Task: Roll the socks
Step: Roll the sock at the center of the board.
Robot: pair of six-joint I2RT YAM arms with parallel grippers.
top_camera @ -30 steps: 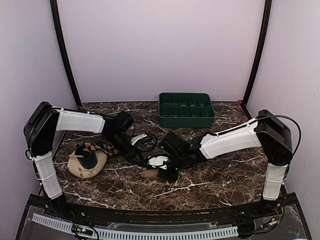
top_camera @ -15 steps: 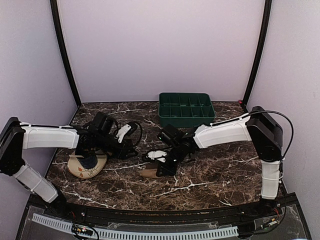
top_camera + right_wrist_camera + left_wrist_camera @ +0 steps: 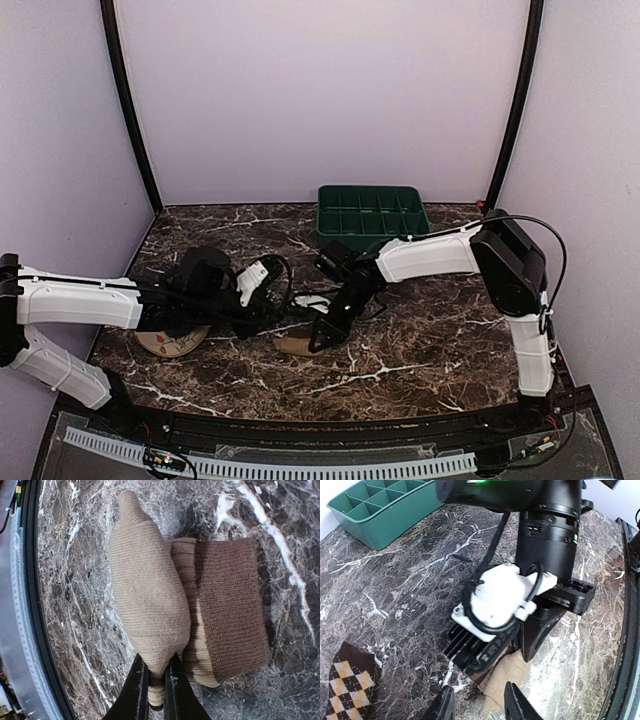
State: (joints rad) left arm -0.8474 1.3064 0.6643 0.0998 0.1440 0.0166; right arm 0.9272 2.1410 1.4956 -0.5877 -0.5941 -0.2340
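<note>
Dark, white-veined marble made up the desk [image 3: 430,350], shut in by pale lilac walls, with a green divided tray [image 3: 372,215] at its far edge. By my judgement, the rolling was barely past its start. The tan sock [image 3: 150,595] lay near the middle of the desk, where the two arms met. Its lighter part was bulged and doubled over a darker brown ribbed cuff [image 3: 230,615], which looked like a fold or a first turn and not a tight roll. The right fingers [image 3: 137,692] were pinched narrow on one end of that sock, with fabric caught between them. The left fingers [image 3: 445,705] stood apart with nothing between them, hovering just beside the tan sock and the right arm's wrist. A diamond-check sock [image 3: 347,685] lay flat and unrolled off to the left. That one at least was left to do, and the tan one needed finishing.

From above, the layout was plain: both arms reached in low, and a round cream dish [image 3: 165,347] sat mostly under the left arm. The tan sock showed there only as a sliver below the right wrist. Only the right wrist view gave the fold and the pinch on it. Only the left wrist view gave the check sock, which the left arm hid from above. Whether the tan bundle was one sock or a pair laid together could not be told from any view.
</note>
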